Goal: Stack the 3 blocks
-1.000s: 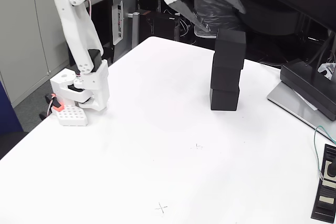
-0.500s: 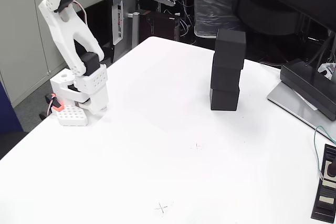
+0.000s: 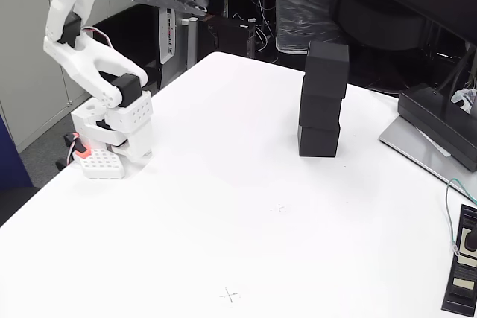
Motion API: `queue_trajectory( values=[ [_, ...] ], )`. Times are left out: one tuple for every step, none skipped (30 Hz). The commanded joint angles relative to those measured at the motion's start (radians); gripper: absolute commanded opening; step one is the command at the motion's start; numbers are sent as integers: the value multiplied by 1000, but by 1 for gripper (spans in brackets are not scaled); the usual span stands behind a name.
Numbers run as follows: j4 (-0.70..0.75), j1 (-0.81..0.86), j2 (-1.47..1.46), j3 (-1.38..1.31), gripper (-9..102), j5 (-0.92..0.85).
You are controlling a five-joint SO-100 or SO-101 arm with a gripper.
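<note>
Fixed view shows the 3 blocks [image 3: 323, 100] piled in one slightly uneven column on the white worktop [image 3: 223, 221], toward its far right corner. Well apart from them, up at the frame's top left above the worktop's far left edge, hangs the hand [image 3: 195, 1], carrying nothing; whether its fingers are spread or pressed together cannot be told.

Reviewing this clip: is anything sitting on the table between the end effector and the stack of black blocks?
Nothing visible does. The end effector is raised at upper left in the fixed view, above the table's far edge, and the three blocks stand stacked at centre right. The white table between them is bare.
</note>
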Motion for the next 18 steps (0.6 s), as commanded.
queue_trajectory(
  values=[
    [-118,-2,129,229,0,3],
    [-153,-2,173,299,0,5],
    [-187,-2,212,368,0,5],
    [-219,-2,252,434,0,5],
    [-253,-2,287,503,0,6],
    [-284,-2,324,569,0,6],
    [-314,-2,357,630,0,6],
    [-345,-2,387,690,0,6],
    [-374,-2,414,746,0,6],
    [-405,-2,439,796,0,6],
    [-434,-2,460,838,0,8],
    [-463,-2,469,873,0,8],
    [-491,-2,474,907,0,8],
    [-518,-2,472,937,-1,8],
    [-545,-2,472,968,-1,8],
    [-569,-2,471,991,-1,8],
    [-591,-2,471,1014,-1,14],
    [-614,-2,471,1035,-1,29]
  ],
)
